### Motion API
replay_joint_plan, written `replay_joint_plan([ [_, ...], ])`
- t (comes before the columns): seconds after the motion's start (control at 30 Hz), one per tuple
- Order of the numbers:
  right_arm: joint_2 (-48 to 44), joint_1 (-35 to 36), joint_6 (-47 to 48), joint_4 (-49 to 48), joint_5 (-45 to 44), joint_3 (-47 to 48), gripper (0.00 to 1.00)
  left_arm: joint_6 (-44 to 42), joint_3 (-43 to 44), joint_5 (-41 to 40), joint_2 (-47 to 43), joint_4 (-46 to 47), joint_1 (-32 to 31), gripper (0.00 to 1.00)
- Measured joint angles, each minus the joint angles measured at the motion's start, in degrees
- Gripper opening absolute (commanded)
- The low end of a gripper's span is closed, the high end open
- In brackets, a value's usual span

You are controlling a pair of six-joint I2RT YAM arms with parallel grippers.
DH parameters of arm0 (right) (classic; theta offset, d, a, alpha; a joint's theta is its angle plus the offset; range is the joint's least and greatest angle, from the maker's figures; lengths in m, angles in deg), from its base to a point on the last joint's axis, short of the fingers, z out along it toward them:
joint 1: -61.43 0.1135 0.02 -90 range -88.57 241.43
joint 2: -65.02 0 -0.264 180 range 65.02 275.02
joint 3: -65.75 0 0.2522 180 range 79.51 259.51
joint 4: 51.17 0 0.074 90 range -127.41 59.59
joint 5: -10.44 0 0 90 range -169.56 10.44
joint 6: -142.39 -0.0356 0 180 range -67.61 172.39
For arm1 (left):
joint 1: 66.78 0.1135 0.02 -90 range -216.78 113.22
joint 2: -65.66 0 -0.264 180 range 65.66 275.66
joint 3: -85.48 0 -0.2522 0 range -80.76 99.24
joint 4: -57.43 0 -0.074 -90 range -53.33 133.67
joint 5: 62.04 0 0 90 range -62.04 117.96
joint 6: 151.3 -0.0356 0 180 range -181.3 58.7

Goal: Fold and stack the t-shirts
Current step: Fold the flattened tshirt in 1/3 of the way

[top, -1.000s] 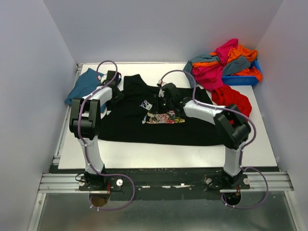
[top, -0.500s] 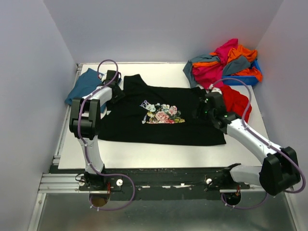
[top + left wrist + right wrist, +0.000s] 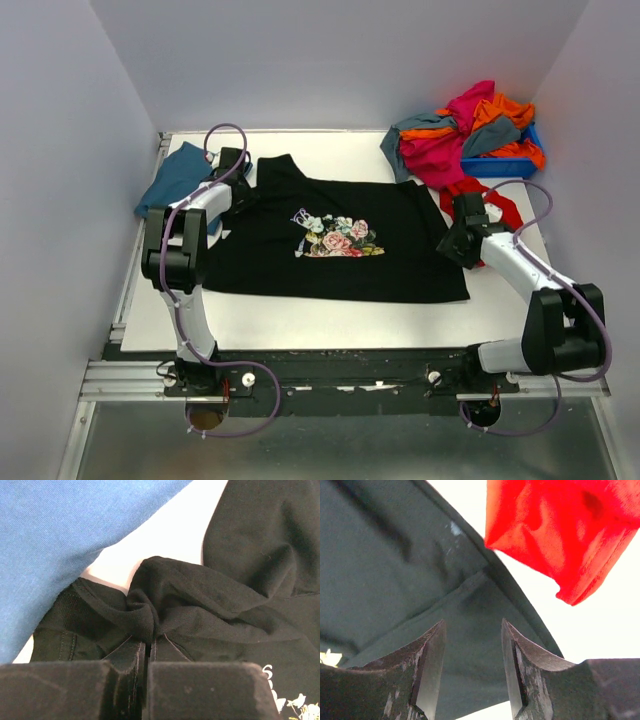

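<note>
Shirts (image 3: 450, 140) are heaping over the blue bin (image 3: 497, 167); left gripper (image 3: 148, 647) is pinching the black floral t-shirt (image 3: 270, 250), right gripper (image 3: 473, 631) is hovering above it, jaws apart.

Pink-white floral print (image 3: 338, 240) on black t-shirt (image 3: 290, 272); teal-blue t-shirt (image 3: 178, 175); red t-shirt (image 3: 506, 212); blue bin (image 3: 496, 166)

Bright, even overhead light, soft shadows, sharp focus

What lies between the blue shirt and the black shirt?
A bare wedge of white table, between blue shirt and black shirt, in the left wrist view.
</note>
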Motion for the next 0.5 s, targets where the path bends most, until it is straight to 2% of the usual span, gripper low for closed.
replay_joint_plan([
  [0.13,4.94,-2.78,-2.54,0.2,0.04,2.93,0.56,-0.61,-0.55,0.0,-1.25,0.11,-0.02,0.0],
  [0.3,10.1,-4.09,-5.64,-0.17,0.09,5.81,0.49,-0.96,-0.61,0.02,-1.88,0.42,-0.02,0.0],
  [0.4,13.03,-4.33,-7.21,-0.28,0.26,7.23,0.41,-1.05,-0.68,0.0,-2.03,0.44,-0.02,0.0],
  [0.5,15.02,-4.57,-8.9,-0.2,0.28,7.67,0.24,-1.05,-0.9,0.0,-2.21,0.42,-0.02,0.0],
])
